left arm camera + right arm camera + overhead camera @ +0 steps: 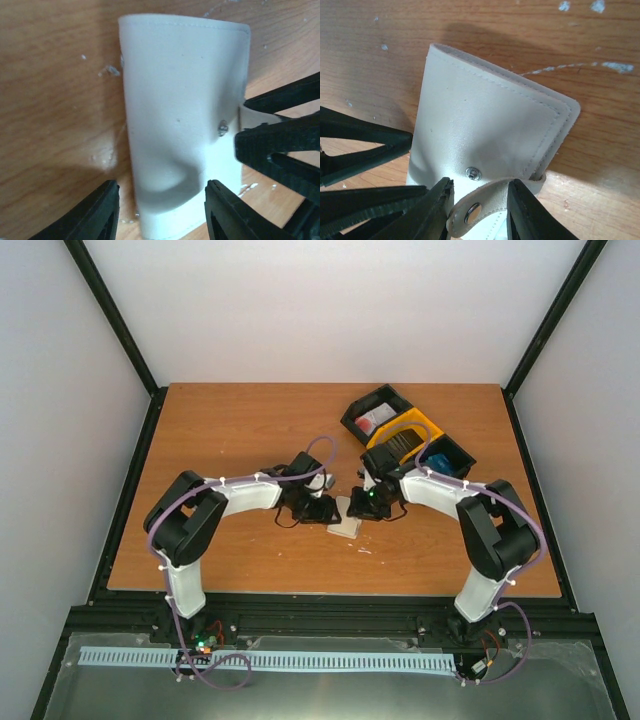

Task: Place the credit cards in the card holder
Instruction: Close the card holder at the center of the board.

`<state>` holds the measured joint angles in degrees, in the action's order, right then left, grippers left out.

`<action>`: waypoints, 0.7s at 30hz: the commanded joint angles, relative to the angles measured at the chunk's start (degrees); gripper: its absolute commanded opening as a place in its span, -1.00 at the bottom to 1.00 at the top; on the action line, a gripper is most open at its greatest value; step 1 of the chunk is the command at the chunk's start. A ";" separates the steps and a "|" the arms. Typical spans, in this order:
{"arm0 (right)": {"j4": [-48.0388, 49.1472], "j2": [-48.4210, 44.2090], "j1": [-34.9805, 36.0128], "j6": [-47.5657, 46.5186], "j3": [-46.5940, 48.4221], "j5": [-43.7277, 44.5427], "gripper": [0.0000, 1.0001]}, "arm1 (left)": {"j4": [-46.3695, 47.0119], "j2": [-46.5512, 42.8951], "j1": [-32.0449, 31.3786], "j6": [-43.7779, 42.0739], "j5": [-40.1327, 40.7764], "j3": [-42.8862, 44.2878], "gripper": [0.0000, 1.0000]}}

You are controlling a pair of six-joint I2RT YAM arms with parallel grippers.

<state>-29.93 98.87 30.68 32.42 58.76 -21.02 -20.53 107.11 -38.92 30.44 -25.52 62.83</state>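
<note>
The card holder [345,521] is a folded beige wallet lying on the table between both grippers. In the left wrist view it [185,100] lies flat, and my left gripper [162,192] is open just above its near end, one finger on each side. In the right wrist view my right gripper [477,195] is partly open around the card holder's [485,115] unsnapped strap [490,202], which arches up off the snap stud [473,173]. A bright blue item, apparently the credit cards [440,459], lies in a black bin at the right.
Three bins stand at the back right: a black one [372,405] with a red and white item, a yellow one [418,424], and the black one [452,452] with the blue item. My right fingers [280,145] reach into the left wrist view.
</note>
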 commanded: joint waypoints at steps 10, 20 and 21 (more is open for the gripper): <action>-4.80 -3.94 2.50 4.24 3.34 8.13 -0.22 | 7.47 -4.00 0.12 10.67 1.74 -8.02 -0.17; 4.37 -18.44 2.56 11.51 -8.04 17.51 -0.30 | 9.34 -3.57 0.17 7.28 9.79 -6.55 0.08; 6.12 -18.73 2.63 11.98 -9.59 16.16 -0.32 | 9.27 -2.78 0.16 6.87 9.83 -6.08 0.08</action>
<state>-29.82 82.76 32.93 40.18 54.81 -6.20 -11.05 102.98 -38.89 39.33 -21.32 55.55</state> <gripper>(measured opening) 0.354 0.536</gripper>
